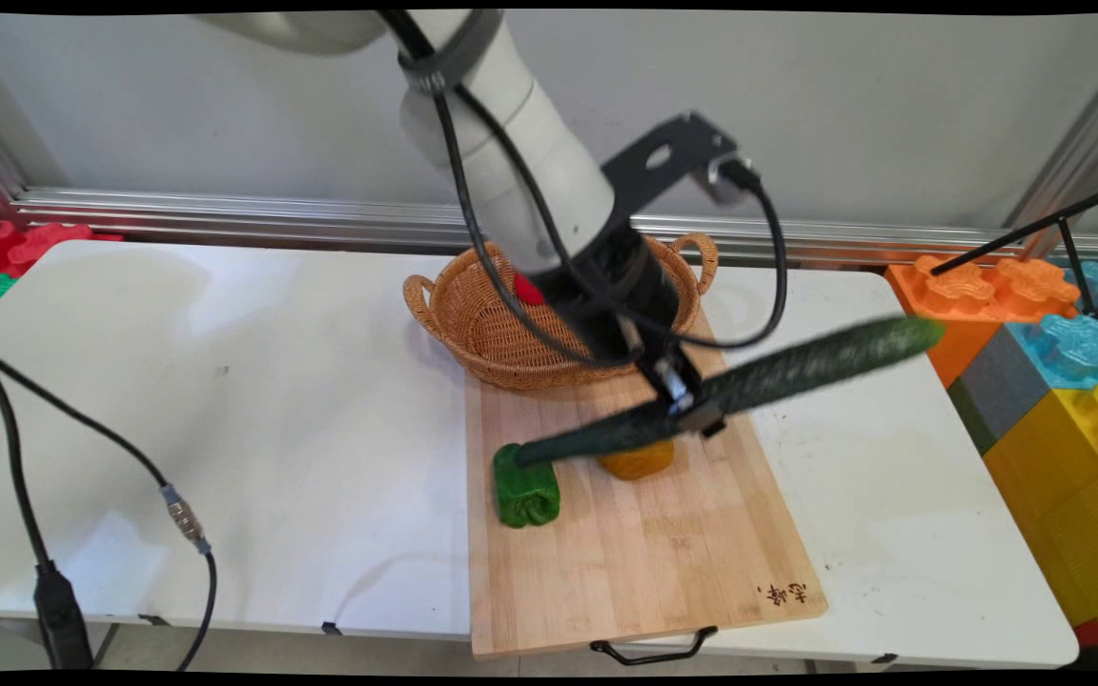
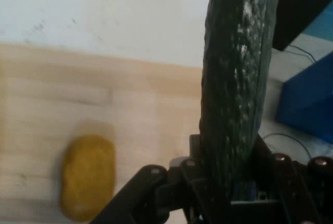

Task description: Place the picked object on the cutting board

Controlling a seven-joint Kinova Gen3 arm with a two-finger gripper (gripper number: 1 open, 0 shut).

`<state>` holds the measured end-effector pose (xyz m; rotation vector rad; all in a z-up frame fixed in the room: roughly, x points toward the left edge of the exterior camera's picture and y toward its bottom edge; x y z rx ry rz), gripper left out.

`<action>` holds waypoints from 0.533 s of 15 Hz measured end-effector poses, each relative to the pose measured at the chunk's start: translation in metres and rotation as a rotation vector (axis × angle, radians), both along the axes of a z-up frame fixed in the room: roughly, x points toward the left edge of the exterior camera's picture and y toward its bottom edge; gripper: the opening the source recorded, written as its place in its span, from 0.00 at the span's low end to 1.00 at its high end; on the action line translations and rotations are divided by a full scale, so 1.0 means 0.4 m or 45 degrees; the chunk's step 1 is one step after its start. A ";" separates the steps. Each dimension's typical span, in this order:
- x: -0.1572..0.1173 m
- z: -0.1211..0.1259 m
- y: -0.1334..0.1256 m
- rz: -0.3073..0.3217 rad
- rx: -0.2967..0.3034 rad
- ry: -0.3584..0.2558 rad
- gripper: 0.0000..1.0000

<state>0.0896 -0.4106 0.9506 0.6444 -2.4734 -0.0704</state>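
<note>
A long dark green cucumber (image 1: 749, 381) hangs above the wooden cutting board (image 1: 644, 543), tilted with its right end higher. My gripper (image 1: 687, 405) is shut on the cucumber near its middle. In the hand view the cucumber (image 2: 237, 88) rises from between the fingers, filling the right half. Below it on the board lie a yellow-orange vegetable (image 1: 637, 462), also seen as the yellow-orange vegetable (image 2: 87, 177) at lower left, and a green bell pepper (image 1: 525, 491) at the board's left edge.
A wicker basket (image 1: 473, 324) with a red item (image 1: 527, 289) inside stands behind the board, partly hidden by the arm. Big toy bricks (image 1: 1045, 353) are stacked at the right. Black cables (image 1: 82, 457) cross the table's left side.
</note>
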 end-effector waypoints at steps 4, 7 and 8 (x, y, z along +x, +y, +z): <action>-0.009 -0.075 0.031 0.023 0.060 -0.031 0.00; -0.013 -0.162 0.036 0.046 0.078 -0.057 0.00; -0.014 -0.189 0.035 0.053 0.082 -0.063 0.00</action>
